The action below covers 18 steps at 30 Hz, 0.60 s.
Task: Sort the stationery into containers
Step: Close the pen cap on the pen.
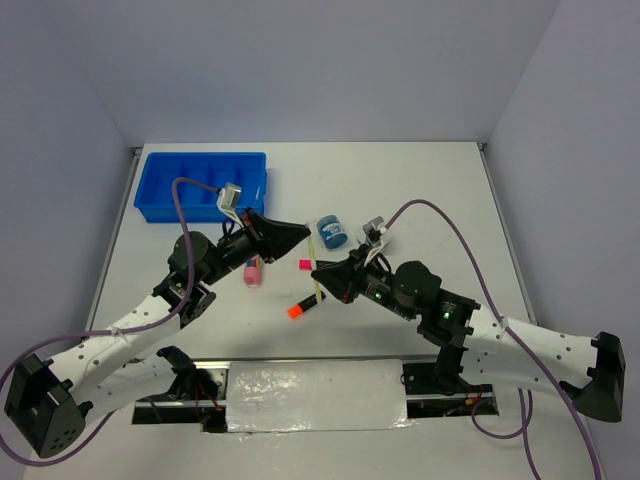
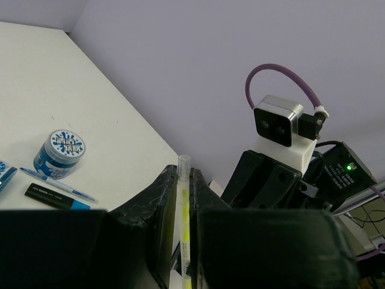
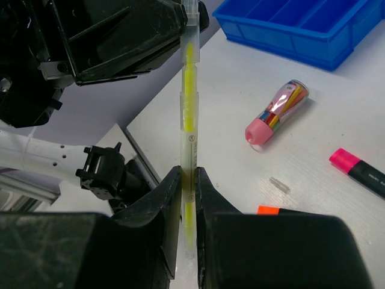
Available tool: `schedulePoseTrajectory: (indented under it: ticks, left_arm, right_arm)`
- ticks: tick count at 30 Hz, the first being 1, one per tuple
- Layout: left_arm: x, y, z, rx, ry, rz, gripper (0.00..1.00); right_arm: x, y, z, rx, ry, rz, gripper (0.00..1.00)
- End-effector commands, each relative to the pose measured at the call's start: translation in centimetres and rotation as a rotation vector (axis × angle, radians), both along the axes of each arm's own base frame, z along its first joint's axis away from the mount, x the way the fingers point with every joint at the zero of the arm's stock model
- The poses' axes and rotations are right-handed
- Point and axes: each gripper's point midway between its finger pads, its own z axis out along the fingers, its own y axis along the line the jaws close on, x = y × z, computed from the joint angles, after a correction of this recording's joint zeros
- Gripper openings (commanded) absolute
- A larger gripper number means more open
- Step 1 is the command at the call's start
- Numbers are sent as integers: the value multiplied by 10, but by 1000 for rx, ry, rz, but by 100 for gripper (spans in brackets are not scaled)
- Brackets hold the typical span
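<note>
The left tool [image 1: 304, 233] and right tool [image 1: 320, 272] each clench the one yellow pen [image 1: 317, 288], off the surface [image 1: 420, 190], at 6 o'clock from one jar [image 1: 331, 232]. One tray [image 1: 190, 213] lies at 10 o'clock. Only the left wrist view shows a blue pen [image 2: 57, 183].

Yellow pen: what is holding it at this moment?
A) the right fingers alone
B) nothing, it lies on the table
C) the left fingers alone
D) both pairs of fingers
D: the right wrist view shows the yellow pen pinched between the right fingers, and the left wrist view shows it clamped between the left fingers too.
</note>
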Motion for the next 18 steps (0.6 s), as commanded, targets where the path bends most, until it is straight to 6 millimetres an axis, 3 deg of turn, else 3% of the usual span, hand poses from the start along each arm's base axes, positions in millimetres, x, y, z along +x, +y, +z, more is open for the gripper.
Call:
schedulePoseTrajectory:
  ticks: [1,11,18]
  left_arm:
    - [-4,2,16,-33,-63,-1,1]
    - [-12,-3,13,-46,-59,-42,1]
    - [-14,-6,4,-22,-35,-52,4]
  right_arm:
    - [-1,2,33,70,-44,1,0]
    - [10,1,43,63,-68,-50,0]
    - [22,-2,65,68,-134,-111,0]
